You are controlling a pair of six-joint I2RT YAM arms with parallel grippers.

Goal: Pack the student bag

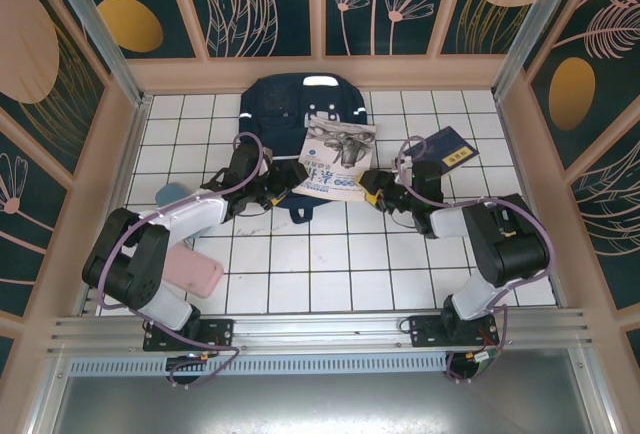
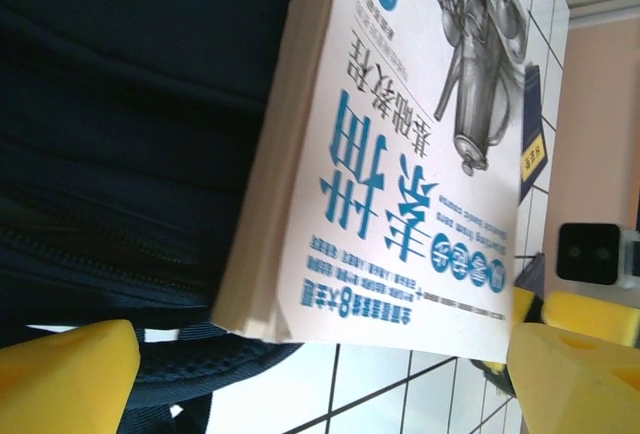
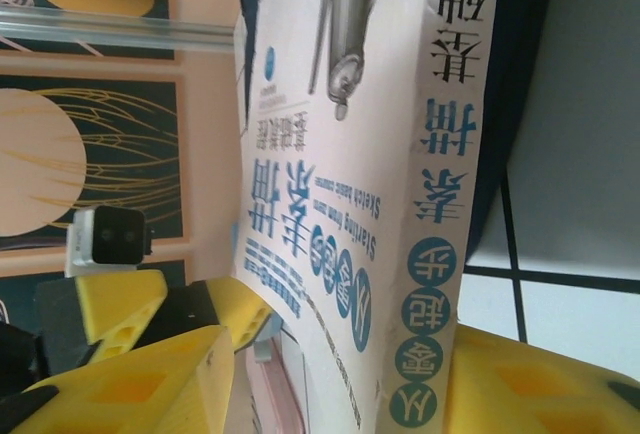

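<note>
1. The bare tiles (image 1: 330, 264) between the arm bases and the student bag (image 1: 285, 104) gave me my widest free lane.
2. The white book (image 1: 335, 159) lay across the bag's near edge and blocked a straight approach.
3. The left gripper (image 1: 278, 192) and right gripper (image 1: 372, 186) flanked that book's near corners, so the gap between them was tight.
4. On the right, a small dark-blue book (image 1: 450, 146) narrowed the path along the side wall (image 1: 520, 154).
5. On the left, a pink case (image 1: 195, 272) and a pale blue object (image 1: 172, 192) hemmed in the left arm.
6. The bag's top sat close against the far wall (image 1: 320, 72), so I had no room behind it.
</note>
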